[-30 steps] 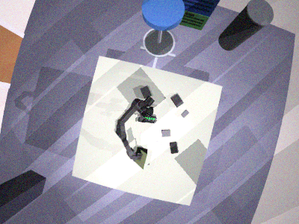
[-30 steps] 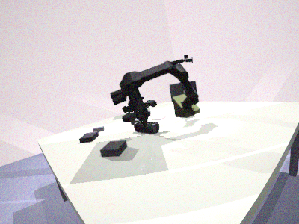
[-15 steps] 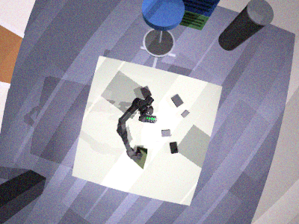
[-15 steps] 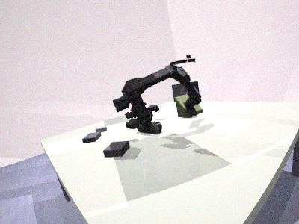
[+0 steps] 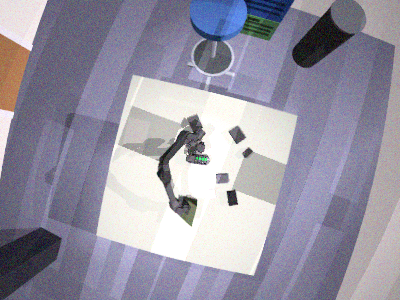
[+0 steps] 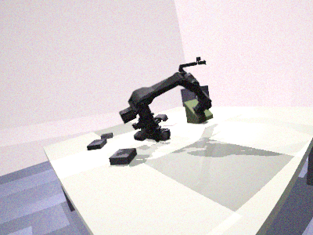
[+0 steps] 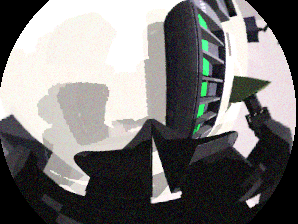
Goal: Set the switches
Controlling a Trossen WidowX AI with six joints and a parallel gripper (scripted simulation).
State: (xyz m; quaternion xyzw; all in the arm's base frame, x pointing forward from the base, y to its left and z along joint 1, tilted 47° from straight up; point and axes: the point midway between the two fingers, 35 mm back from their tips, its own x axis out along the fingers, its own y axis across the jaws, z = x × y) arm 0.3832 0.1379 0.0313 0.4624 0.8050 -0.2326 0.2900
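The dark grey controller unit (image 7: 181, 70) lies on the bench, its long side and part of its switch row facing the wrist camera. Green parts of the six rockers show along the near edge of its top. Which ends are pressed down cannot be told from this slant. The label and the underside are hidden. My gripper (image 7: 150, 121) is shut and empty, its tips together low beside the unit's long side, near one end. Whether they touch the unit cannot be told. In the exterior view the arm and fingers cover the middle of the unit.
Dark modules lie around: one (image 5: 194, 122) beyond the arm, one (image 5: 237, 134) (image 6: 97, 144) farther right, a small one (image 5: 247, 152), a greyish one (image 5: 222, 178) and a black one (image 5: 232, 198). A green wedge (image 5: 190, 218) (image 6: 191, 113) (image 7: 245, 87) stands by the arm's base.
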